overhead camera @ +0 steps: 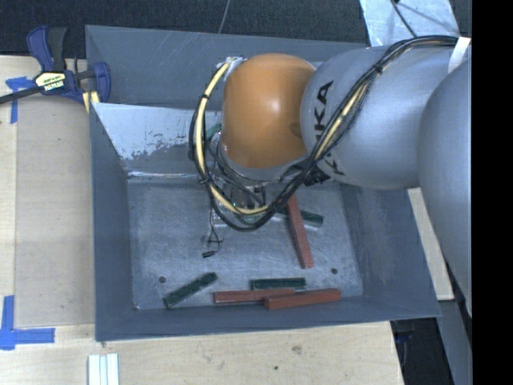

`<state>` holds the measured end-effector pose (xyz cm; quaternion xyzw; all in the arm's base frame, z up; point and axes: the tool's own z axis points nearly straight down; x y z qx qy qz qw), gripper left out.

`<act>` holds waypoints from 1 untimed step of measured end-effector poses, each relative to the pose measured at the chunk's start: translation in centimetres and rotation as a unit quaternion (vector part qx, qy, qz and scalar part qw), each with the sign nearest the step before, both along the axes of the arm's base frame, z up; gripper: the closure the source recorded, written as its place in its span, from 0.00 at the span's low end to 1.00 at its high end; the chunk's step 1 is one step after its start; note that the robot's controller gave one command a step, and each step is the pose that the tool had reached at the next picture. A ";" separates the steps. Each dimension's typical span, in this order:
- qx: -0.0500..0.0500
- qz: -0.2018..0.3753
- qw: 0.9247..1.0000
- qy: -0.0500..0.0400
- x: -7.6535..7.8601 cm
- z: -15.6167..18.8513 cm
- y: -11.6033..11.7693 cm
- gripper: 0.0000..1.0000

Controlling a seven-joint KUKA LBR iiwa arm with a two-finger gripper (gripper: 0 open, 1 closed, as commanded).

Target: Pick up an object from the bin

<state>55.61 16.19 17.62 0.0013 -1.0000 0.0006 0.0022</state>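
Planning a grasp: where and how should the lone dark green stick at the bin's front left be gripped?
Probably at its middle, from straight above, closing across the narrow width. The dark green stick lies flat and slanted, clear of the reddish-brown sticks, so both long sides look free.

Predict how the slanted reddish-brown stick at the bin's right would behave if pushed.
The reddish-brown stick looks straight and flat-sided, so it would probably slide or pivot rather than roll. Its thinness suggests it is light, and its unbent line hints that it is stiff.

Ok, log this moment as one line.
arm: orange wrist cover over grey metal bin rear | nearest: slanted red-brown flat stick | front: more sticks
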 end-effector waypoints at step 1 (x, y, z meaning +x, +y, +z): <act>0.001 -0.001 1.000 -0.004 0.2 0.4 0.0 0.00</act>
